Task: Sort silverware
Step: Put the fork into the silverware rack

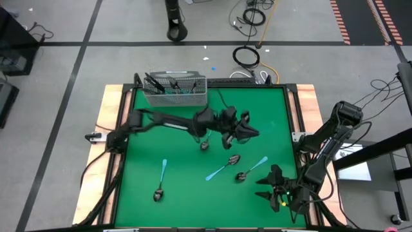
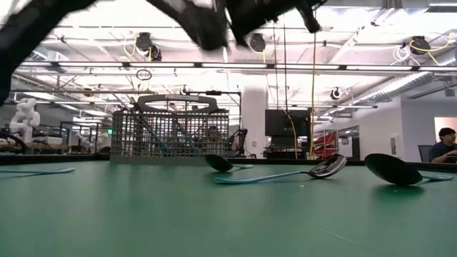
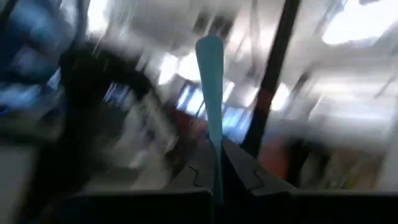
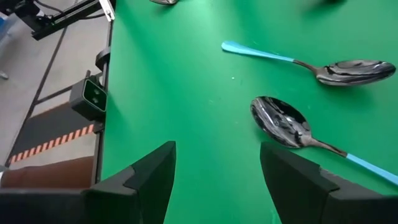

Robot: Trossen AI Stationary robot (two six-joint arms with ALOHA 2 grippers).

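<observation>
Plastic and thin metal: judging the pieces as light, stiff and slippery, and gripping best across a flat handle near its middle. Pinching 1 light blue handle (image 3: 210,93) upright in the closed left hand (image 3: 217,163), raised over the green surface (image 1: 187,174). Keeping the right hand (image 4: 217,149) partly open and empty, low by the near right corner, just short of 2 blue-handled spoons (image 4: 283,121). Leaving another blue-handled spoon (image 1: 159,183) and a dark spoon (image 1: 205,145) lying loose. Showing dark pieces and some blue handles standing in the wire basket (image 1: 175,96) at the far edge.
</observation>
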